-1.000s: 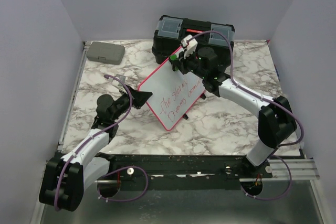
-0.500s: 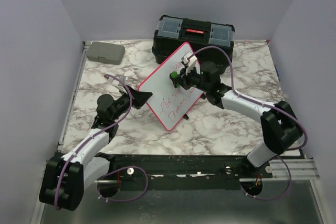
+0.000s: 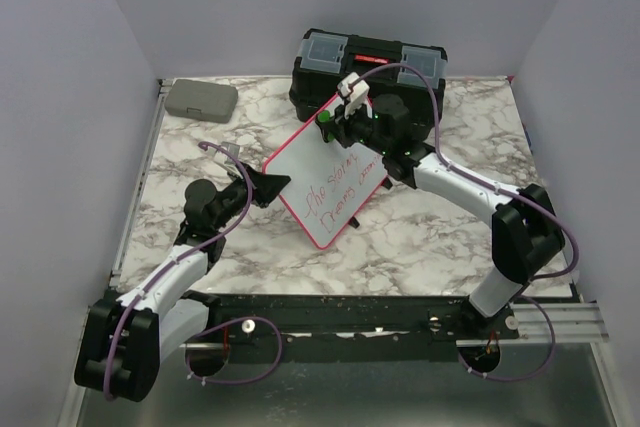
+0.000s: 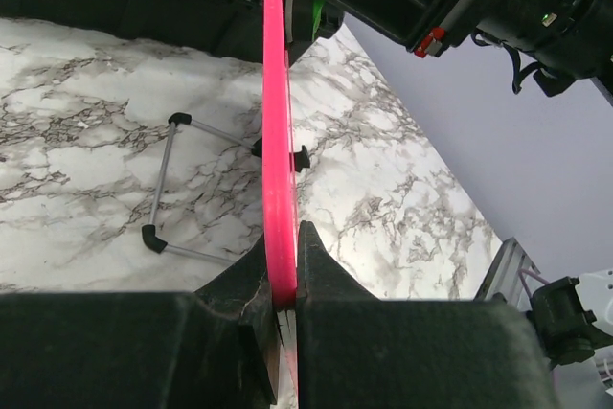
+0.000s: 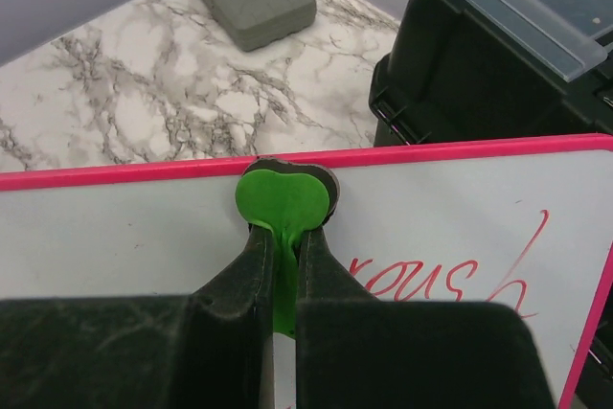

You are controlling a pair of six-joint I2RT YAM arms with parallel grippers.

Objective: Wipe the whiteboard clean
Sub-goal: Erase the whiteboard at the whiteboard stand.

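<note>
The whiteboard (image 3: 298,160), white with a pink frame, stands tilted on the marble table with red handwriting (image 3: 338,190) across its lower half. My left gripper (image 3: 270,185) is shut on the board's left frame edge (image 4: 276,93), which runs edge-on between the fingers of this gripper (image 4: 282,241). My right gripper (image 3: 328,123) is shut on a small green eraser (image 5: 283,198). The eraser's dark pad presses on the whiteboard (image 5: 115,227) just under its top frame. Red letters (image 5: 421,277) lie to the right of the right gripper (image 5: 284,229).
A black toolbox (image 3: 368,65) stands right behind the board, close to the right arm, also in the right wrist view (image 5: 479,64). A small grey case (image 3: 200,100) lies at the far left corner. The board's wire stand (image 4: 161,189) rests on the table behind it.
The right gripper swept the eraser down onto the middle of the board, then back up to the top edge. The left gripper and board stayed put.
</note>
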